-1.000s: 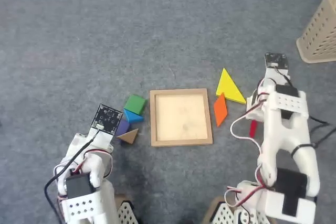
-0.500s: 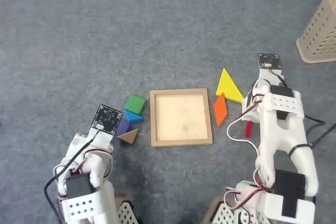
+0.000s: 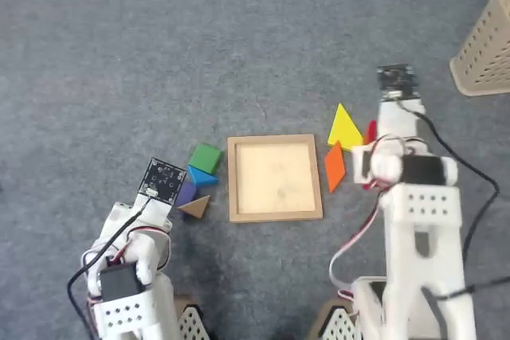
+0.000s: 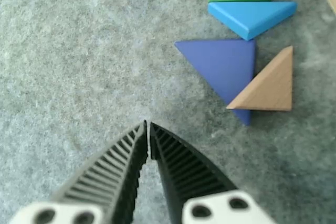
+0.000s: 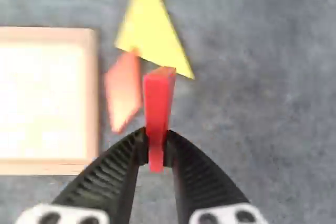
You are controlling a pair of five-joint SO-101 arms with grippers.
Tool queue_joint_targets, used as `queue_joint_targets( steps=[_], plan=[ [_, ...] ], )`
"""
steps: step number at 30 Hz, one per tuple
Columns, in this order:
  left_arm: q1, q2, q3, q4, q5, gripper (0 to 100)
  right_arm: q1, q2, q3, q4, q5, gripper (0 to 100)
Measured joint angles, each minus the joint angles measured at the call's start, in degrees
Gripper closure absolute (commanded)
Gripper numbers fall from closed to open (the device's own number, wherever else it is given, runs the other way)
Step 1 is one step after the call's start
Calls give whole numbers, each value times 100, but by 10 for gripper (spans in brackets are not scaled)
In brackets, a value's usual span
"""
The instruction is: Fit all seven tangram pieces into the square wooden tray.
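The task has barely begun: the square wooden tray (image 3: 275, 177) lies bare in the middle of the grey carpet (image 3: 119, 61), and none of the seven pieces is in it yet. The right gripper (image 5: 155, 137) has its jaws clamped on the red piece (image 5: 158, 100), which stands on edge between them, over the carpet just to the right of the tray. Near it are the yellow triangle (image 3: 344, 127) and the orange piece (image 3: 335, 166), both flat on the carpet. On the tray's left side, four pieces sit close together: the green square (image 3: 205, 156), the light blue triangle (image 3: 202, 175), the dark blue triangle (image 3: 186, 193) and the tan triangle (image 3: 195, 207). The left gripper (image 4: 148, 129) hovers beside that group, jaws pressed together and holding nothing. All seven pieces are left to place, the red one likely first.
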Motion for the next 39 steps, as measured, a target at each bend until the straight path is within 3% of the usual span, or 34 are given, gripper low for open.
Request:
queue_joint_targets(
  steps=[7,14,22,32,35,39],
  plan=[
    [0,0,0,0,0,987,-1741,-123,0,-44,651,992],
    [0,0,0,0,0,987,-2664,1424,-914,-44,993,992],
    [0,0,0,0,0,987,-3112,3587,-2013,-44,703,992],
    [0,0,0,0,0,987,-3121,4501,-2558,-79,431,991],
    [0,0,0,0,0,987,-3121,4501,-2787,211,1046,991],
    [0,0,0,0,0,987,-3121,4501,-3209,923,2532,991]
  ],
)
